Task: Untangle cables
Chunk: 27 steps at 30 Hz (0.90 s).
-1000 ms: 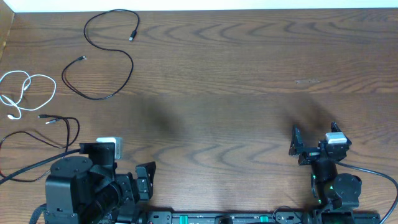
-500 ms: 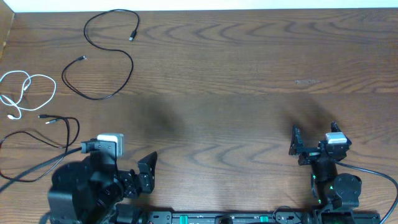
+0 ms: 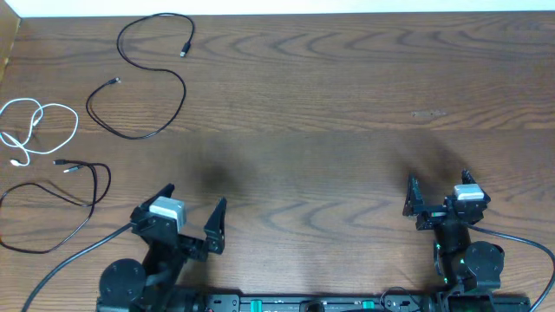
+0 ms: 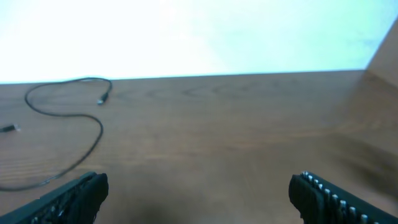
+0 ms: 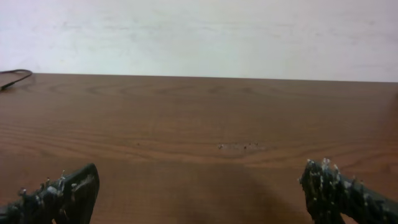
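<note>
One black cable [image 3: 184,95] lies in open curves at the far left; it also shows in the left wrist view [image 4: 93,134]. The white cable [image 3: 75,124] is looped at the left edge. A second black cable [image 3: 107,178] loops below it, with both plugs near the white one. The three lie apart from each other. My left gripper [image 3: 192,203] is open and empty near the front edge, to the right of the second black cable; its jaws stand wide in the left wrist view [image 4: 199,193]. My right gripper [image 3: 438,185] is open and empty at the front right [image 5: 202,193].
A thicker black cord [image 3: 69,260] runs from the left arm to the front left corner. Another cord [image 3: 520,241] leaves the right arm to the right. The table's far edge meets a white wall [image 5: 199,37].
My left arm has turned from the front left corner to face the far side, and its open gripper has moved forward. The right arm and the cables have not moved.
</note>
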Available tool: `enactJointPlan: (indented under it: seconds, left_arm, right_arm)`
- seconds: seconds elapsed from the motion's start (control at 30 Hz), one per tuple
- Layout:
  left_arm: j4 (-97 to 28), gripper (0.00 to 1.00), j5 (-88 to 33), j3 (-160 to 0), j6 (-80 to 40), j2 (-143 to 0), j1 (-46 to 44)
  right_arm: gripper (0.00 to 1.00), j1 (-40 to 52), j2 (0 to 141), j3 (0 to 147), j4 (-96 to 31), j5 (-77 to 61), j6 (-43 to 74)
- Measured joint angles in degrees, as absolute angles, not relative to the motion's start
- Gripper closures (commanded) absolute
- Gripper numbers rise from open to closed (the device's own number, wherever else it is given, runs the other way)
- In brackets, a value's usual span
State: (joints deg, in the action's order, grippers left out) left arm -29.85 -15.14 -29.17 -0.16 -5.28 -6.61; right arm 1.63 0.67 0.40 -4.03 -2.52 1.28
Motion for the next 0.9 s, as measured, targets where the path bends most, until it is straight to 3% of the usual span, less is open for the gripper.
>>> enactJointPlan:
  seconds: [0.5,0.9]
  left_arm:
    - [0.1,0.02,-14.7,-9.2,-5.0,-0.6,-1.0]
    - [5.1,0.02,-8.2,-3.1,-9.4,-0.6,0.3]
  right_arm:
    - [0.01,1.6,0.7,0.4,-4.0,-2.5,1.3]
    - [0.01,1.6,0.7,0.4,-4.0,-2.5,1.3]
